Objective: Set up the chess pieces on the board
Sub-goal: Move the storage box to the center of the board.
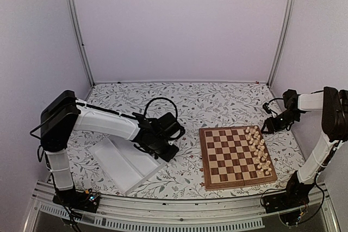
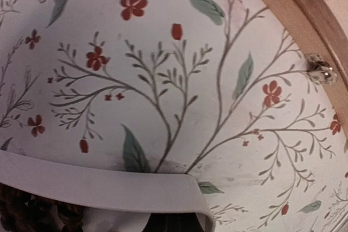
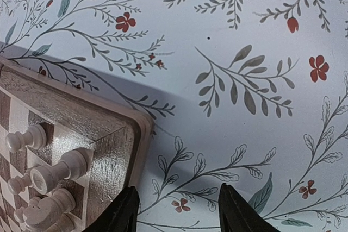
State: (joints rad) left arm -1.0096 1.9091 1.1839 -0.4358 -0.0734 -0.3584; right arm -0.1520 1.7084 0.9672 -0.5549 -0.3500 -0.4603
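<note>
The board [image 1: 231, 157] lies right of centre, with several pale cream chess pieces [image 1: 259, 148] standing in its two right-hand columns. The right wrist view shows some of them [image 3: 51, 175] by the board's corner [image 3: 111, 134]. My right gripper [image 1: 270, 125] [image 3: 179, 213] hangs open over the cloth just off that corner, nothing between its fingers. My left gripper [image 1: 163, 146] is at the white tray's [image 1: 122, 162] near-right corner. There the tray rim [image 2: 98, 186] hides most of its shut dark fingers [image 2: 168, 224]. Whether they hold anything is hidden. Dark brown pieces [image 2: 30, 215] show behind the rim.
A flowered cloth [image 1: 190, 104] covers the table. The board's edge [image 2: 296, 17] and its metal latch [image 2: 321, 71] lie to the right of the left gripper. Metal frame posts [image 1: 76, 25] [image 1: 284, 25] stand at the back corners.
</note>
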